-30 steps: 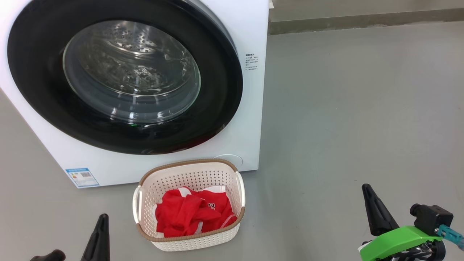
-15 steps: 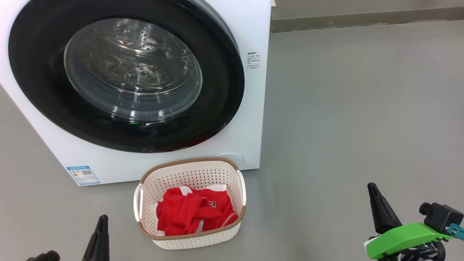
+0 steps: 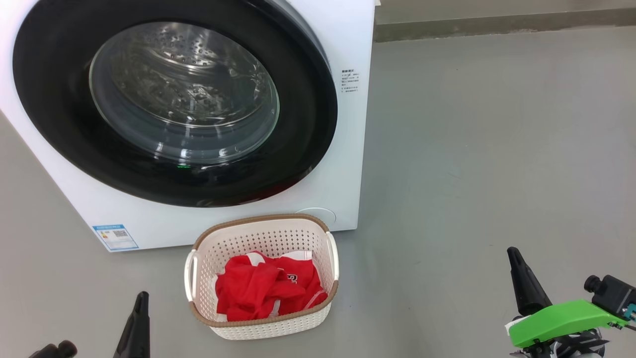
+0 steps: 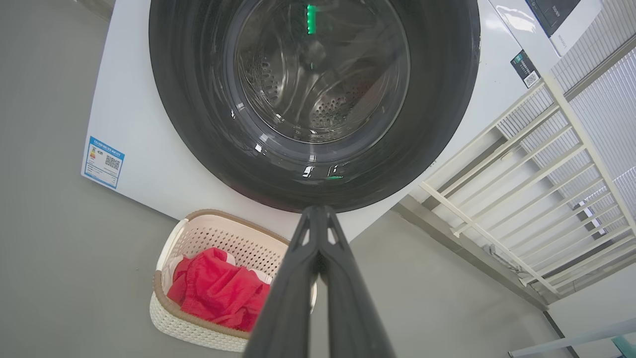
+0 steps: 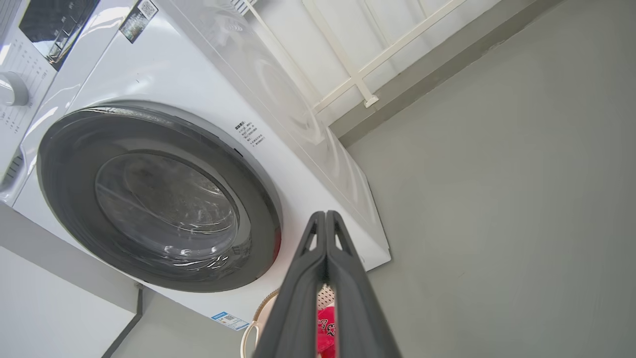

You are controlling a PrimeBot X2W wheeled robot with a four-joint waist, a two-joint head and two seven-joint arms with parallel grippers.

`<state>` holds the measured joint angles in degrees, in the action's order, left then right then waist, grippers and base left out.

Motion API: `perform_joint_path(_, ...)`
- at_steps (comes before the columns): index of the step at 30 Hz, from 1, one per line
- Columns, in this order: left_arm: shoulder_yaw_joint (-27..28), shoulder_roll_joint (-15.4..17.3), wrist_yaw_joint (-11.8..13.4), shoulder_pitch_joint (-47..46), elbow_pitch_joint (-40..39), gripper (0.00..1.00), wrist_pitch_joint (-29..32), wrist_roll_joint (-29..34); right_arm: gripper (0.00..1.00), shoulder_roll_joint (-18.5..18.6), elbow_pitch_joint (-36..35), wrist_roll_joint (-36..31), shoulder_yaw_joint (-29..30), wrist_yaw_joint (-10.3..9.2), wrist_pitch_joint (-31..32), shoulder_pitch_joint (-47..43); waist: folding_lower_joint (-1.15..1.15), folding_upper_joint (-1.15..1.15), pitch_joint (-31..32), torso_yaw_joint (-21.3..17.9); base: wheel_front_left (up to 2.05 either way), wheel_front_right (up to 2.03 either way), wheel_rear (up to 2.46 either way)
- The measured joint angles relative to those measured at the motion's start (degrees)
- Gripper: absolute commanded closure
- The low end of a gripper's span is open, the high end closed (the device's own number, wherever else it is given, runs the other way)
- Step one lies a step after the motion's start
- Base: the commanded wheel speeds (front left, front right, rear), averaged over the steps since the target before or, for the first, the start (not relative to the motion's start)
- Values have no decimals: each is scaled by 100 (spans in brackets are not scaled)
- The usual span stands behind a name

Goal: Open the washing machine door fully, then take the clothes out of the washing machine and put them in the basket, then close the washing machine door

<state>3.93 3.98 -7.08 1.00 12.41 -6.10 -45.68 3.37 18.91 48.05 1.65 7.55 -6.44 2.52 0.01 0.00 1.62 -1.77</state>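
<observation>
1. You have the washing machine door (image 3: pixel 174 99) shut, lying flush against the front of the washing machine (image 3: pixel 343 164). Its glossy black rim shows as a full ring, and the perforated steel drum (image 3: pixel 184 84) is visible through the glass bowl.
2. The basket (image 3: pixel 258 219) stands on the grey floor (image 3: pixel 472 149) just in front of the machine, below the lower right part of the door. You cannot tell whether its back edge touches the white front.
3. The clothes (image 3: pixel 263 293) lie inside the basket as a crumpled red heap with white trim and a bit of white lettering. The heap sits below the brown woven rim.
4. Your left gripper (image 3: pixel 140 298) sits low at the left of the head view, to the left of the basket and apart from it. In the left wrist view its fingers (image 4: pixel 293 288) are pressed together to one tip, with nothing between them. They aim at the bottom edge of the door.
5. Your right gripper (image 3: pixel 514 253) sits at the lower right of the head view, over bare floor and well apart from the basket and the machine. Its fingers (image 5: pixel 298 298) meet at the tip and hold nothing. A green housing (image 3: pixel 561 320) sits behind it.
6. A blue label (image 3: pixel 115 237) is stuck low on the left of the machine's front.
</observation>
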Motion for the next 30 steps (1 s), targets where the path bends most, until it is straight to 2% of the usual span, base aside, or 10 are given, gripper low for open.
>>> perform_joint_path(30, 23, -94, 0, -139, 103, 100, 461, -1771, 100, -29, -113, 1686, 235, -1, 497, 5, 0, 0, -70, 69, 0, 0, 0)
